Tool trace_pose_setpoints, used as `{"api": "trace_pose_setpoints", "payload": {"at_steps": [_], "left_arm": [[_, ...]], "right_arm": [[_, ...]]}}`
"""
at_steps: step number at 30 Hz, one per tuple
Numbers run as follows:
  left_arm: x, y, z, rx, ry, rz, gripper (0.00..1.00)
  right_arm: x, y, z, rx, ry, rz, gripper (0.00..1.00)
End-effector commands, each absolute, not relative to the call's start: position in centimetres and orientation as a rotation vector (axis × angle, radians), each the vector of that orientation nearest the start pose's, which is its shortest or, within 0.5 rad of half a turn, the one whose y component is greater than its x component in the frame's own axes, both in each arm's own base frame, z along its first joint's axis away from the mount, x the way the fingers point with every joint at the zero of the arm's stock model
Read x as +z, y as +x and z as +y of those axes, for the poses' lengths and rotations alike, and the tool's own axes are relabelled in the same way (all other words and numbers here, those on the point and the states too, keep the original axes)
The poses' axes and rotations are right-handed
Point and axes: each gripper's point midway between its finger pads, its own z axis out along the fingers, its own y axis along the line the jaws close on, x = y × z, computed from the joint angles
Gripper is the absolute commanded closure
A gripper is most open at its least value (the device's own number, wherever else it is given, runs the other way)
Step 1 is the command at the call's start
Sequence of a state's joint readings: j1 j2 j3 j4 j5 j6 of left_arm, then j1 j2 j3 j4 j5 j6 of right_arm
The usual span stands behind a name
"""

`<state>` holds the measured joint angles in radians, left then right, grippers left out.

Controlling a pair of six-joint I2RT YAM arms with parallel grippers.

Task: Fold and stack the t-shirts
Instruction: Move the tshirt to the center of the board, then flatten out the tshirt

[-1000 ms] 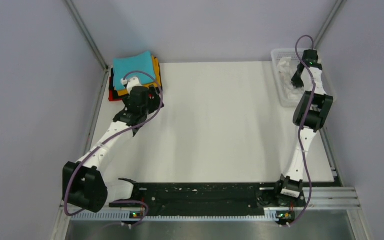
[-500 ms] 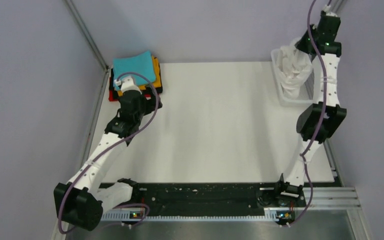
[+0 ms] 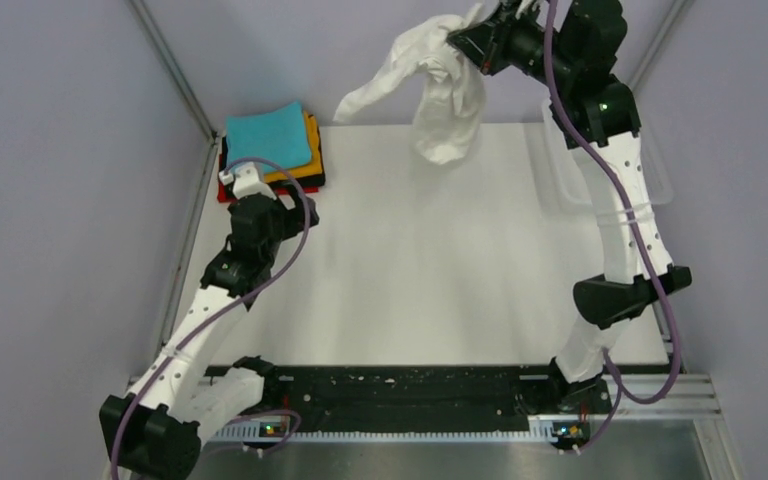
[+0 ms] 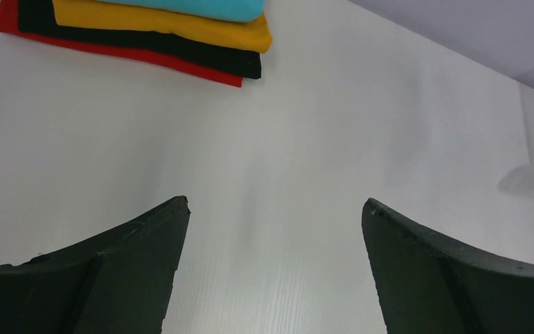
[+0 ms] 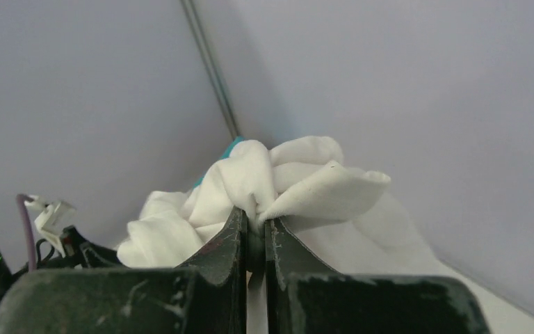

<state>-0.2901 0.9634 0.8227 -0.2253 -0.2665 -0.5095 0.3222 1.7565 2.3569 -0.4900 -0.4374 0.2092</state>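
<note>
My right gripper (image 3: 463, 40) is raised high over the table's far middle and is shut on the white t-shirt (image 3: 438, 85), which hangs crumpled below it in the air. In the right wrist view the white t-shirt (image 5: 278, 184) bunches out between the closed fingers (image 5: 226, 240). A folded stack of t-shirts (image 3: 270, 150), teal on top of orange, black and red, lies at the far left corner; it also shows in the left wrist view (image 4: 167, 31). My left gripper (image 4: 274, 209) is open and empty over bare table just in front of the stack.
The white mesh basket (image 3: 560, 170) stands at the far right edge, partly behind my right arm. Grey walls close in the table on the left, back and right. A black rail runs along the near edge.
My right gripper has lifted the white t-shirt out of the basket and swung it up and left over the table. My left gripper has drawn back slightly from the stack.
</note>
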Motion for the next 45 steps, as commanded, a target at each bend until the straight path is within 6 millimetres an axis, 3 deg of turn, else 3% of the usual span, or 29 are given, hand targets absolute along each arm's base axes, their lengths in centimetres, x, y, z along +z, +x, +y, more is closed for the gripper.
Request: {"api": "trace_pose_setpoints", "payload": {"at_steps": [1, 3, 4, 6, 8, 9, 11, 12, 14, 16, 19, 21, 25, 27, 32, 35, 38, 45], "left_arm": [[24.6, 32.3, -5.8, -0.255, -0.438, 1.822, 0.01], [24.5, 31.7, -5.2, -0.238, -0.470, 1.819, 0.01], [24.4, 31.3, -4.9, -0.233, -0.487, 1.815, 0.01], [24.0, 30.8, -4.5, -0.228, -0.526, 1.812, 0.01], [23.3, 30.4, -4.2, -0.222, -0.556, 1.826, 0.01], [22.8, 30.2, -4.1, -0.215, -0.570, 1.839, 0.01], [21.3, 29.7, -3.9, -0.192, -0.589, 1.884, 0.01], [20.4, 29.5, -3.9, -0.183, -0.599, 1.912, 0.01], [18.9, 29.3, -4.1, -0.181, -0.608, 1.958, 0.01], [17.6, 29.3, -4.7, -0.202, -0.609, 2.002, 0.01], [15.6, 29.6, -6.1, -0.244, -0.604, 2.085, 0.01], [14.5, 30.0, -6.7, -0.257, -0.598, 2.127, 0.01], [12.8, 31.1, -7.9, -0.323, -0.605, 2.187, 0.01], [12.7, 31.8, -9.0, -0.405, -0.582, 2.191, 0.01], [13.0, 34.3, -11.3, -0.518, -0.507, 2.188, 0.01], [12.2, 35.4, -12.5, -0.544, -0.463, 2.264, 0.02], [10.4, 36.5, -13.6, -0.562, -0.448, 2.351, 0.08], [8.4, 37.9, -16.1, -0.655, -0.372, 2.425, 0.21]], "right_arm": [[57.2, 38.0, 25.4, 0.852, -0.597, 1.316, 1.00], [55.3, 38.5, 25.5, 0.858, -0.588, 1.359, 1.00], [53.4, 39.3, 25.4, 0.838, -0.567, 1.400, 1.00], [48.0, 41.3, 24.6, 0.767, -0.508, 1.499, 1.00], [40.6, 42.8, 22.8, 0.664, -0.441, 1.630, 0.96], [35.5, 43.2, 21.3, 0.603, -0.393, 1.729, 0.85], [27.7, 43.4, 17.8, 0.490, -0.263, 1.903, 0.36], [24.3, 43.6, 15.3, 0.399, -0.157, 1.986, 0.20], [19.5, 42.7, 11.7, 0.295, -0.030, 2.117, 0.03], [17.0, 41.7, 9.7, 0.198, 0.014, 2.196, 0.01], [16.3, 40.4, 9.9, 0.182, -0.070, 2.220, 0.01], [16.7, 39.8, 11.3, 0.181, -0.168, 2.197, 0.01], [17.3, 38.5, 18.2, 0.293, -0.507, 2.102, 0.01], [16.6, 38.0, 21.4, 0.332, -0.630, 2.097, 0.01], [14.6, 38.0, 26.2, 0.343, -0.793, 2.126, 0.03], [14.1, 39.6, 25.7, 0.251, -0.714, 2.181, 0.03], [13.7, 39.3, 24.2, 0.185, -0.615, 2.230, 0.03], [13.5, 34.8, 21.7, 0.234, -0.484, 2.285, 0.02]]}}
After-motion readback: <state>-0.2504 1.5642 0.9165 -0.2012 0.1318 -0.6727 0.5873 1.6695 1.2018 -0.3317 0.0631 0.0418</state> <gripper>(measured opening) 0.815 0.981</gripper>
